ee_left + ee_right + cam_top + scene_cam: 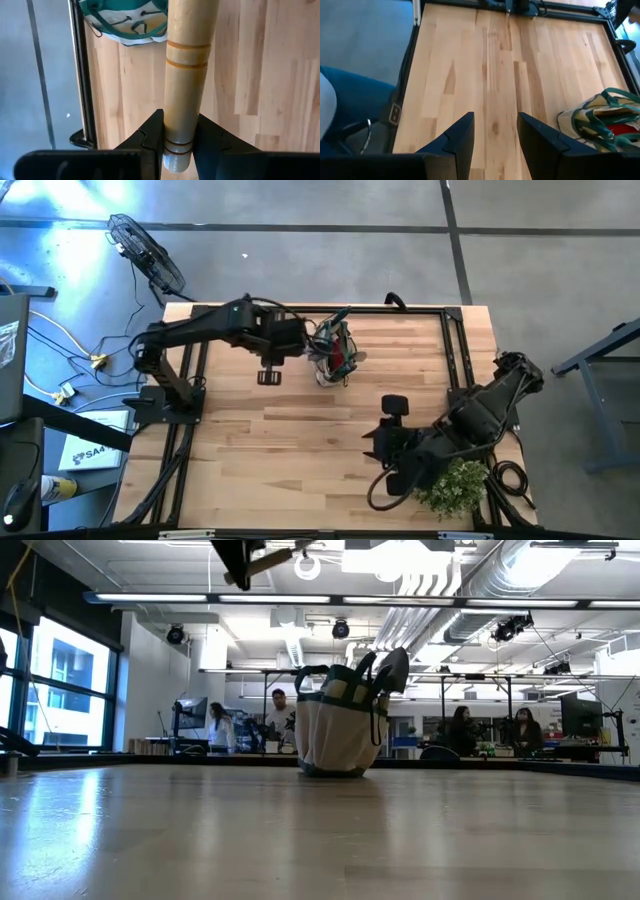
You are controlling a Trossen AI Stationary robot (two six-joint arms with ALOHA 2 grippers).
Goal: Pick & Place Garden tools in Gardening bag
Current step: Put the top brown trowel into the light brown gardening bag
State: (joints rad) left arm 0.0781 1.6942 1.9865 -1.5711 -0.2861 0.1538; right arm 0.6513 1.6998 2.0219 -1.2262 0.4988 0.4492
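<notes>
From above, the left gripper (312,340) hangs beside the gardening bag (335,352) near the table's (290,440) far edge, while the right gripper (385,442) waits near the front right by the bushy plant (455,485). At table level, the bag stands upright with a trowel's blade and its own strap handles sticking up at its top. Past the left wrist, the fingers (150,135) pinch a trowel's pale wooden handle (186,75), the bag beyond it. Past the right wrist, the fingers (462,135) stand spread and empty over bare wood, the bag off to one side with something red inside.
</notes>
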